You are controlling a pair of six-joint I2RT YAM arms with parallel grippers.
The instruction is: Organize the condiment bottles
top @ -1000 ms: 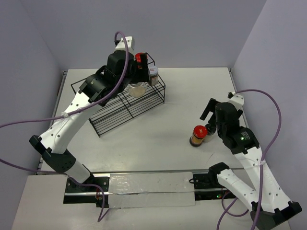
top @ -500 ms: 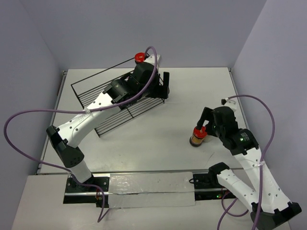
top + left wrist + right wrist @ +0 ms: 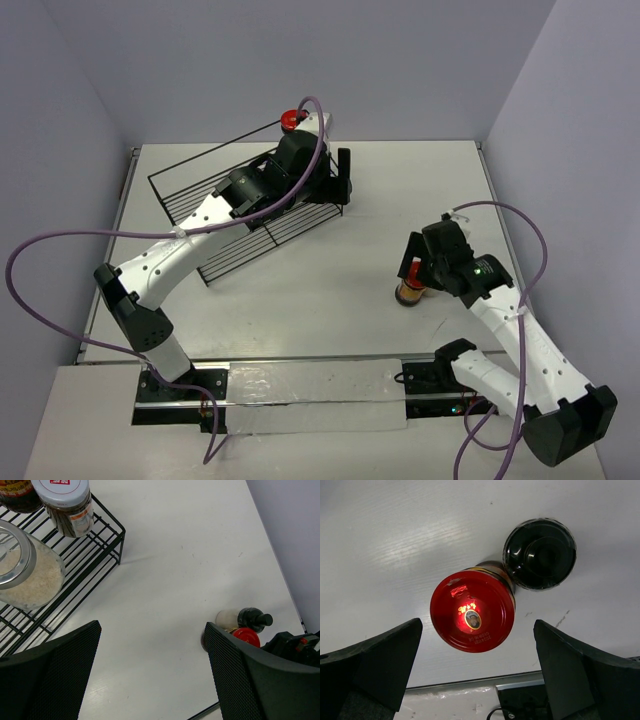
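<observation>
Red-lidded jar (image 3: 472,611) sits half hidden under the right end effector (image 3: 413,268), spread wide, lately drawn closer. Left end effector (image 3: 152,630) likewise gapes.

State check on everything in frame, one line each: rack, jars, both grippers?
wire rack: standing, three jars inside
clear pale jar: upright, in rack
grey-lidded jar: upright, in rack
rack red-lidded jar: upright, in rack
table red-lidded jar: upright, capped, ungripped
black-lidded jar: upright, capped, on table
left gripper: open, empty
right gripper: open, straddling table red-lidded jar
</observation>
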